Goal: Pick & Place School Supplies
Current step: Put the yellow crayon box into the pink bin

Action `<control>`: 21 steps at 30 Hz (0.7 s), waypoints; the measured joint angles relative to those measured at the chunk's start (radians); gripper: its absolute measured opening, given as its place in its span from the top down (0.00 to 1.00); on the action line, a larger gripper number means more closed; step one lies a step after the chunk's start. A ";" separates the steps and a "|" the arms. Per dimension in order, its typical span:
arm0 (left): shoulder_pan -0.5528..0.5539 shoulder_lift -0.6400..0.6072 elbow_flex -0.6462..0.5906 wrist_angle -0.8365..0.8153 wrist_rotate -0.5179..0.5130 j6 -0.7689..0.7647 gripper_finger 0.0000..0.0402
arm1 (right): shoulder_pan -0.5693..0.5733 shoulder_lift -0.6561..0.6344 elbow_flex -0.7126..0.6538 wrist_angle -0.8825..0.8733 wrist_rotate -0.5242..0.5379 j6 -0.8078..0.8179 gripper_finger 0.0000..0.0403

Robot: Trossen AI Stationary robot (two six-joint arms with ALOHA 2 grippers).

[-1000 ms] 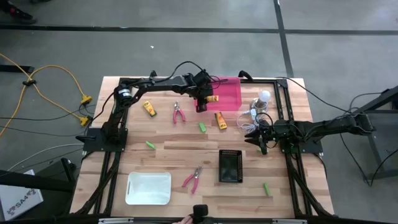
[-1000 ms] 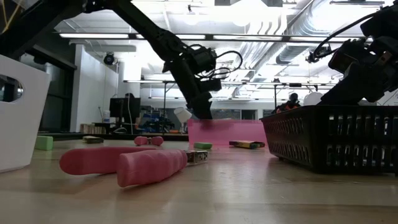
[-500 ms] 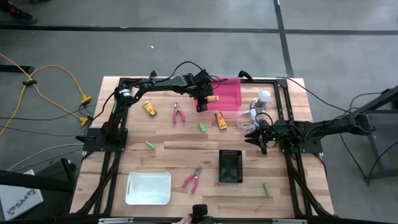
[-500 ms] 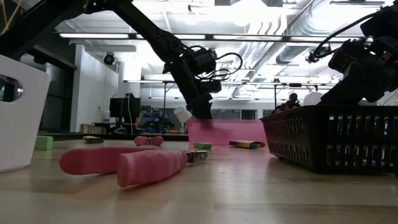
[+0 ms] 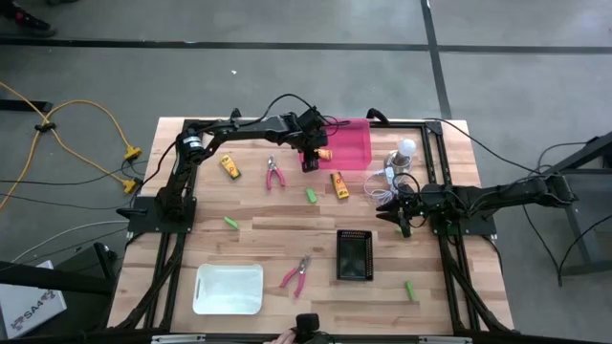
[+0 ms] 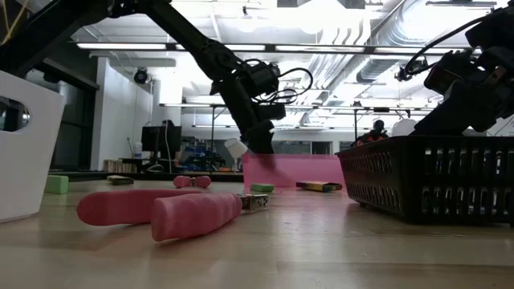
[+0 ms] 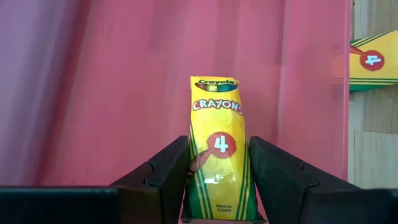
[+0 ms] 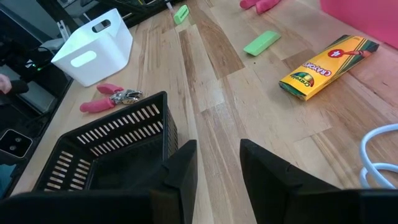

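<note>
We are seeing the left claw [image 5: 311, 159] gripping a yellow crayon box [image 7: 219, 168] between its fingers, hanging over the near edge of the pink bin [image 5: 349, 143]. Right claw [image 5: 403, 223] is waiting with fingers parted, black basket [image 5: 354, 255] just beside it on the worktop [image 5: 258, 234].

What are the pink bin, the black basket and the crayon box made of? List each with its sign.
Pink bin: translucent plastic, apparently; light glows through.
Black basket: probably moulded plastic; slotted matte walls.
Crayon box between the left gripper's fingers: printed cardboard, slightly glossy.
</note>
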 joint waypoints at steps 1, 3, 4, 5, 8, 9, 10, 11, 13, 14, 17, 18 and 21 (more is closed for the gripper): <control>0.000 0.000 0.000 0.000 0.000 0.000 0.59 | 0.000 0.000 0.000 0.000 0.000 0.000 0.73; 0.000 0.000 0.000 0.000 0.000 0.000 0.59 | 0.000 0.000 0.000 0.000 0.000 0.000 0.73; 0.000 0.000 0.000 0.000 0.000 0.000 0.59 | 0.000 0.000 0.000 0.000 0.000 0.000 0.73; 0.000 0.000 0.000 0.000 0.000 0.000 0.59 | 0.000 0.000 0.000 0.000 0.000 0.000 0.73; 0.000 0.000 0.000 0.000 0.000 0.000 0.59 | 0.000 0.000 0.000 0.000 0.000 0.000 0.73; 0.000 0.000 0.000 0.000 0.000 0.000 0.59 | 0.000 0.000 0.000 0.000 0.000 0.000 0.73; 0.000 0.000 0.000 0.001 0.000 0.000 0.59 | 0.000 0.000 0.000 0.000 0.000 0.000 0.73; 0.000 0.000 0.000 0.001 0.000 0.000 0.59 | 0.000 0.000 0.000 0.000 0.000 0.000 0.73; 0.000 0.000 0.000 0.002 0.000 0.001 0.59 | 0.000 0.000 0.000 0.000 0.000 0.000 0.73; 0.003 0.000 0.000 0.003 0.001 0.001 0.59 | 0.000 0.000 0.000 0.000 0.000 0.000 0.73; 0.006 0.000 0.000 0.004 0.021 0.000 0.59 | 0.000 0.000 0.000 0.000 0.000 0.000 0.73; 0.007 0.000 0.000 0.004 0.026 0.000 0.59 | 0.000 0.000 0.000 0.000 0.000 0.000 0.73; 0.007 -0.007 0.000 0.002 0.036 0.000 0.59 | 0.000 0.000 0.000 0.000 0.000 0.000 0.73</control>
